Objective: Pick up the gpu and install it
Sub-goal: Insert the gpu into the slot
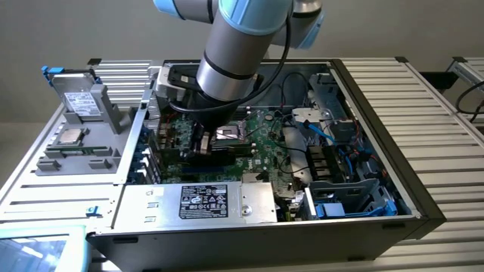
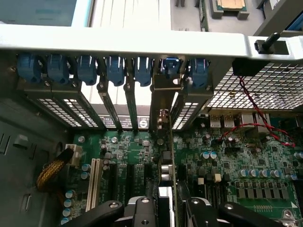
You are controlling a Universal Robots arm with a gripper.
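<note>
The gpu (image 2: pixel 164 156) stands on edge over the green motherboard (image 2: pixel 236 161), seen edge-on in the wrist view. Its silver end bracket (image 2: pixel 162 97) sits in a rear slot opening of the case, under a blue retaining clip (image 2: pixel 170 66). My gripper (image 2: pixel 166 210) is shut on the card, one dark finger on each side of it. In the exterior view the gripper (image 1: pixel 201 146) is deep inside the open case over the motherboard (image 1: pixel 264 141), and the card shows as a dark shape (image 1: pixel 171 152) toward the exterior view's left.
A row of blue clips (image 2: pixel 94 68) and slot covers lines the case's rear wall. A white expansion slot (image 2: pixel 93 182) lies beside the card. Red wires (image 2: pixel 255 120), black cables (image 1: pixel 291 127) and the power supply (image 1: pixel 204 201) crowd the case. A fixture holding a processor (image 1: pixel 72 136) stands outside.
</note>
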